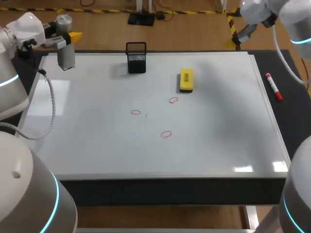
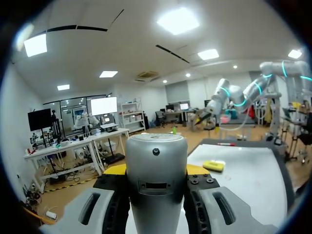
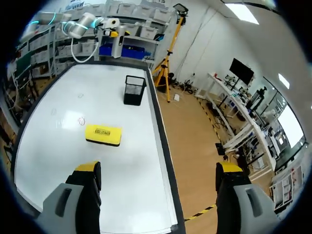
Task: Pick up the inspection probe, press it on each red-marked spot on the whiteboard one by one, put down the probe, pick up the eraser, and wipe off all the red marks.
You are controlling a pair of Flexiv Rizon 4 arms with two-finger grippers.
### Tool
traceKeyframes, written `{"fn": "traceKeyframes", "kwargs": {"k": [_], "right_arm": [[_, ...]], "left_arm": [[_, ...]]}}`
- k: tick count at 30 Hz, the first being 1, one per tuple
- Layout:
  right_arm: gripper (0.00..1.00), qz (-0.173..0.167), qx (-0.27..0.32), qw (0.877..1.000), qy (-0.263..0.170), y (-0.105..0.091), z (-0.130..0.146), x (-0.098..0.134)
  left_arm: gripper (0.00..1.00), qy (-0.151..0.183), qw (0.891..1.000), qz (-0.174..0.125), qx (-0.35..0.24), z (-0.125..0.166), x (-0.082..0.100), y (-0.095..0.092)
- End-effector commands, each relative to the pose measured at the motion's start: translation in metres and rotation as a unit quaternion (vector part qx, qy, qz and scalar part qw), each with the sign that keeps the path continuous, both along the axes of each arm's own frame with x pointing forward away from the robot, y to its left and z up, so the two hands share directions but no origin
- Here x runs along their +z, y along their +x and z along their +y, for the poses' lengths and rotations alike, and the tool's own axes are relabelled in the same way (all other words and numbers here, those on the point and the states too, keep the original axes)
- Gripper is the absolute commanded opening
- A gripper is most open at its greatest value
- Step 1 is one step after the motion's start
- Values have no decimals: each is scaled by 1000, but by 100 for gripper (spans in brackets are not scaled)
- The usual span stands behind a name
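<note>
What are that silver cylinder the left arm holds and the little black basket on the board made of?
The inspection probe looks like metal, perhaps brushed aluminium: an even satin-grey sheen with soft highlights. The basket looks like black wire mesh, probably painted metal: its walls seem finely gridded, with a thin frame above.

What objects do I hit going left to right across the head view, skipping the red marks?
inspection probe → black mesh holder → yellow eraser → red marker
</note>
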State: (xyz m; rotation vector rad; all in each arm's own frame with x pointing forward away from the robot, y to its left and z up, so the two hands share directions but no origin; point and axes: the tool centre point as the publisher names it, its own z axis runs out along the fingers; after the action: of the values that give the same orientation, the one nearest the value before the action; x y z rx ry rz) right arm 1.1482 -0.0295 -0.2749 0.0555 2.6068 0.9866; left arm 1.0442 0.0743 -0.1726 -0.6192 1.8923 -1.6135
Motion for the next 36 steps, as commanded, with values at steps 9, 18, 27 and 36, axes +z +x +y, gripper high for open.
{"fn": "traceKeyframes", "kwargs": {"k": [9, 18, 27, 36], "right_arm": [[100, -23, 392, 860, -327, 1, 31, -18], [100, -73, 455, 814, -353, -10, 45, -17], [100, -73, 455, 814, -353, -10, 45, -17], [100, -65, 460, 811, -356, -6, 48, -19]], "left_arm": [[0, -1, 1000, -3, 3, -1, 1, -1], [0, -1, 1000, -3, 3, -1, 1, -1], [0, -1, 1000, -3, 3, -1, 1, -1], [0, -1, 1000, -3, 3, -1, 1, -1]]}}
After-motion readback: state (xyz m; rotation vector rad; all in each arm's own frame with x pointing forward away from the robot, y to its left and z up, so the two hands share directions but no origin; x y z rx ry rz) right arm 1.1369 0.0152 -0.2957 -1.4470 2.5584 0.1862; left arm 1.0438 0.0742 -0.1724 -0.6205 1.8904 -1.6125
